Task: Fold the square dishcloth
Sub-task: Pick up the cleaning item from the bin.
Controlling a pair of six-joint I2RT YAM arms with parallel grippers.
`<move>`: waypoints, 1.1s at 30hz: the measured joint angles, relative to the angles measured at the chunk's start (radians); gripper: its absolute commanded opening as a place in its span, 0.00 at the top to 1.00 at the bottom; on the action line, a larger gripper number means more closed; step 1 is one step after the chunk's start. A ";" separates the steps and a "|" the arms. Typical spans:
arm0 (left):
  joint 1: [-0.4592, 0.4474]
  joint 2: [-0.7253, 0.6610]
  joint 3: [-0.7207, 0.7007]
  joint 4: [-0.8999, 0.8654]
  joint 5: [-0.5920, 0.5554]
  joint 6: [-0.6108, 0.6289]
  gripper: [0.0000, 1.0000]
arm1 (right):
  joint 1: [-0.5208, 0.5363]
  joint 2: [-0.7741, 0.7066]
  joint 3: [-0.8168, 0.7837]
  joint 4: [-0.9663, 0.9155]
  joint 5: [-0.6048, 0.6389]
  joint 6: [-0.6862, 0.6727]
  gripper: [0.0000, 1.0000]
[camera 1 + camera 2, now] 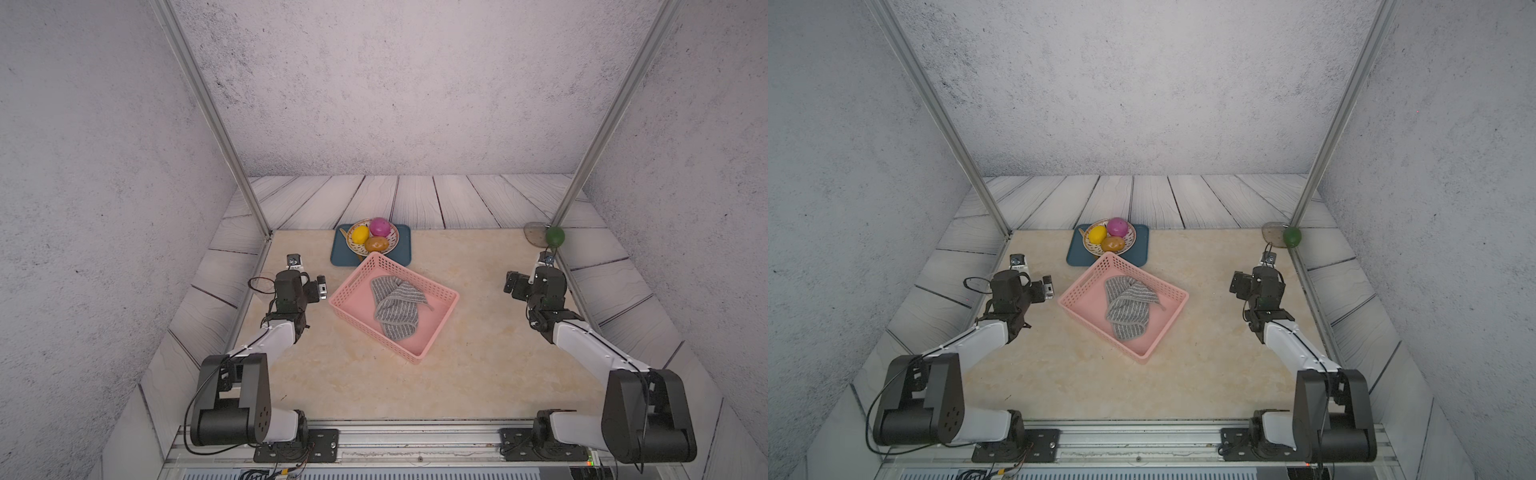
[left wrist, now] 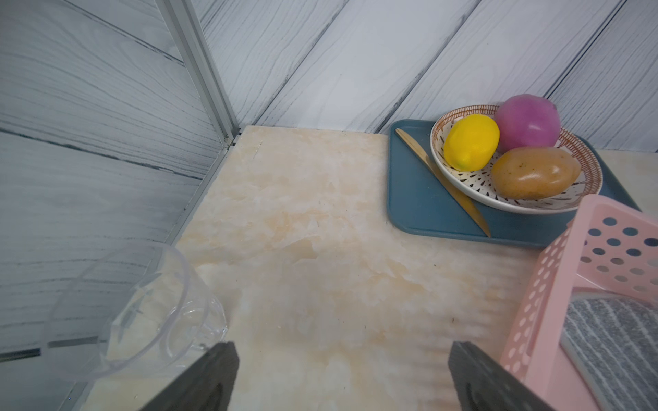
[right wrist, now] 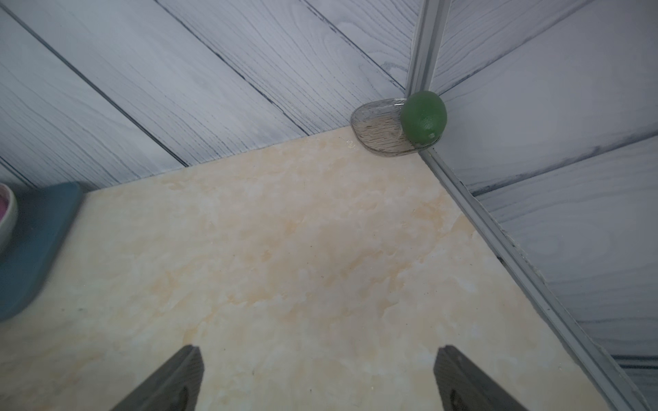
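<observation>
Square dishcloth [image 1: 395, 307] in pink basket [image 1: 374, 331], left hand [image 2: 341, 356] near, right hand [image 3: 317, 356] well apart

The work surface [image 1: 374, 374] is a flat slab with a beige marble pattern. Panels [image 1: 415, 199] printed as pale grey wood planks border it at the back and both sides. Speckled grey walls [image 1: 395, 83] rise above them. Two aluminium posts [image 1: 216, 124] rise from the rear corners. An aluminium rail [image 1: 415, 440] runs along the front edge. Lighting is even and diffuse.

Foreground: right gripper [image 3: 318, 356], jaws wide apart over bare marbled tabletop [image 3: 285, 249]. Corner: green fruit [image 3: 423, 117] on clear dish [image 3: 377, 131]. Edge: blue tray [image 3: 32, 242], partly cropped.
</observation>
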 measured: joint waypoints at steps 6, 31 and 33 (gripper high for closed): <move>0.000 -0.079 0.021 -0.169 0.011 -0.084 0.00 | 0.021 -0.089 0.006 -0.182 -0.031 0.131 0.01; -0.032 -0.261 -0.009 -0.367 0.135 -0.375 0.00 | 0.586 0.298 0.492 -0.638 -0.102 0.007 0.19; -0.043 -0.263 -0.011 -0.375 0.135 -0.381 0.00 | 0.606 0.367 0.543 -0.661 -0.106 -0.010 0.21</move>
